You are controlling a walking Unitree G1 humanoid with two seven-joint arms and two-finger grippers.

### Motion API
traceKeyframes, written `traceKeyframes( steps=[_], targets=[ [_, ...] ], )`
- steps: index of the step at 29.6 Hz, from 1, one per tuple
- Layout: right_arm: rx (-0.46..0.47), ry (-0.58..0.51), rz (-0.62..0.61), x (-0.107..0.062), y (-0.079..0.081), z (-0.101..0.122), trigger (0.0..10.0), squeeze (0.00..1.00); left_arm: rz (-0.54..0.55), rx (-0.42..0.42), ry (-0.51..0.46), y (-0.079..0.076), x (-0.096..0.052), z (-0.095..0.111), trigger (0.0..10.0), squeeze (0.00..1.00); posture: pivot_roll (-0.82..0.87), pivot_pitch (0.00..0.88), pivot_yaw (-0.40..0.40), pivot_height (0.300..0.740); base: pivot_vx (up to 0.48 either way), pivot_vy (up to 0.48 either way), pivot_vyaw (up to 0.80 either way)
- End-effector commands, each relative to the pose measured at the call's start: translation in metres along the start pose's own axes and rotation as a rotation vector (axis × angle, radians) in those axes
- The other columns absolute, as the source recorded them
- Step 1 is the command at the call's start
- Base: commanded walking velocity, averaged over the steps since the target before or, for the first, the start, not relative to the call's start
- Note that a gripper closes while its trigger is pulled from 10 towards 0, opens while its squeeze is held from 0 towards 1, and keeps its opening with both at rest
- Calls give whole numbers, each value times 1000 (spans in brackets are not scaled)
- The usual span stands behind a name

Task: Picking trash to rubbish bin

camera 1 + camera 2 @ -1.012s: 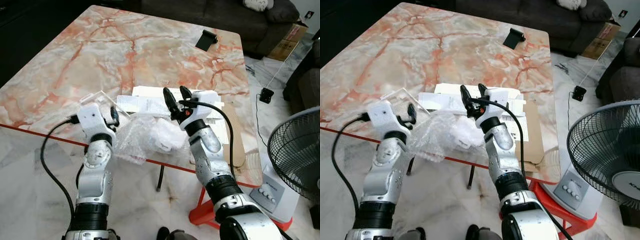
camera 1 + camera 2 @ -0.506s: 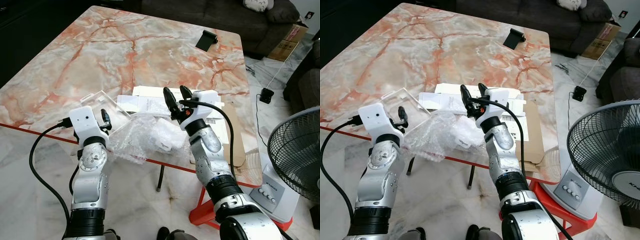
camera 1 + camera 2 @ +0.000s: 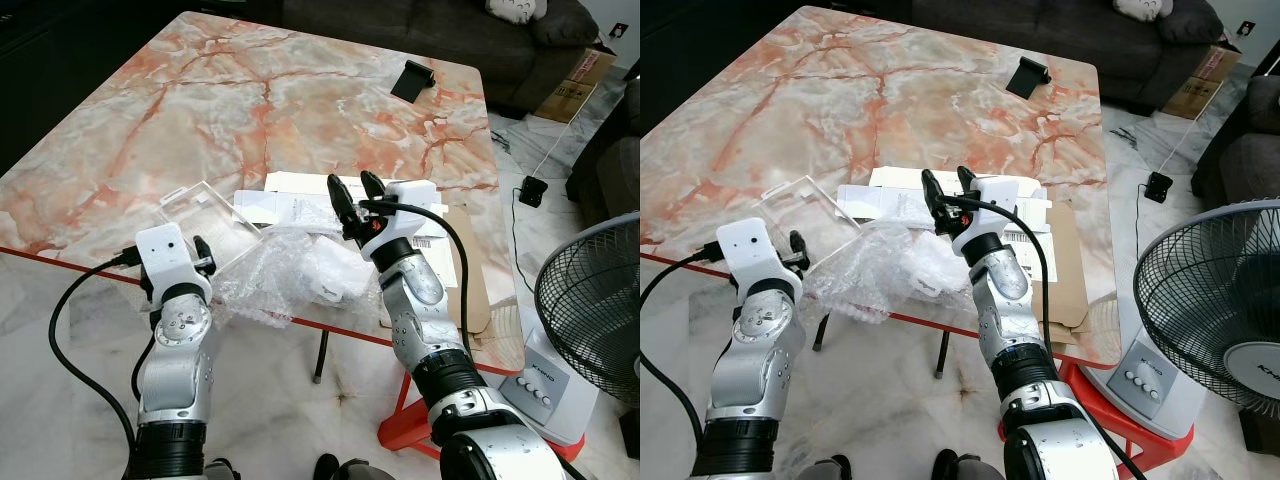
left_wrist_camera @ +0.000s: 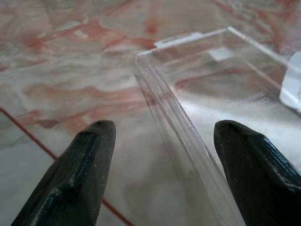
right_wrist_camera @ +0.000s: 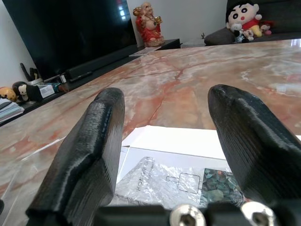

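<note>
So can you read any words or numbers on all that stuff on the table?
None can be read.
White papers: print too small and blurred.
Foil packet: faint lettering, unreadable.
Cardboard box by the sofa: markings blurred.
Fan base: buttons with no legible labels.

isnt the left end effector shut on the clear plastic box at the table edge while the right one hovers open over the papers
Not quite. The left end effector is open, not shut on the clear plastic box: the left wrist view shows its two fingers spread apart with the box's edge between them, not clamped. The rest holds: the right end effector hovers open over the papers on the table.
</note>
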State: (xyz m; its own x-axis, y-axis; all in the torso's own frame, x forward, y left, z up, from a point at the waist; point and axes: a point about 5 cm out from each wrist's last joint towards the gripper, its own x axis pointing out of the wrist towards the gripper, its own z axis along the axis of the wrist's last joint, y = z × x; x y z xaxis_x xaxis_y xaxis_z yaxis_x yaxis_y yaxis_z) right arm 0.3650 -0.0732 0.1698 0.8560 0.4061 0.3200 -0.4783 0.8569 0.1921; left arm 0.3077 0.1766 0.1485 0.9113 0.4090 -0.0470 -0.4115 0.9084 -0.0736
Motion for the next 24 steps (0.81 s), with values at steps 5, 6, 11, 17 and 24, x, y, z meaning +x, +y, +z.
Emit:
traceKeyframes(
  steps=[5,6,11,17,24],
  targets=[
    [2,0,-10,-1,-3,1,10000,0,-19,-61,61,-11,0,-9,10000,0,113,201,-136,740,0,0,0],
    [1,0,-11,-1,-3,1,10000,0,-22,-68,66,-14,0,-10,10000,0,112,199,-136,740,0,0,0],
    [-2,-3,-14,-1,-4,2,10000,0,-48,-100,69,-23,2,-10,10000,0,109,200,-138,740,0,0,0],
    [-5,-4,-16,-1,-5,3,10000,0,-65,-123,58,-30,4,-7,6314,0,102,200,-140,740,0,0,0],
    [-6,-3,-16,-1,-5,3,10000,0,-69,-128,49,-33,4,-6,0,0,104,200,-142,740,0,0,0]
  ],
)
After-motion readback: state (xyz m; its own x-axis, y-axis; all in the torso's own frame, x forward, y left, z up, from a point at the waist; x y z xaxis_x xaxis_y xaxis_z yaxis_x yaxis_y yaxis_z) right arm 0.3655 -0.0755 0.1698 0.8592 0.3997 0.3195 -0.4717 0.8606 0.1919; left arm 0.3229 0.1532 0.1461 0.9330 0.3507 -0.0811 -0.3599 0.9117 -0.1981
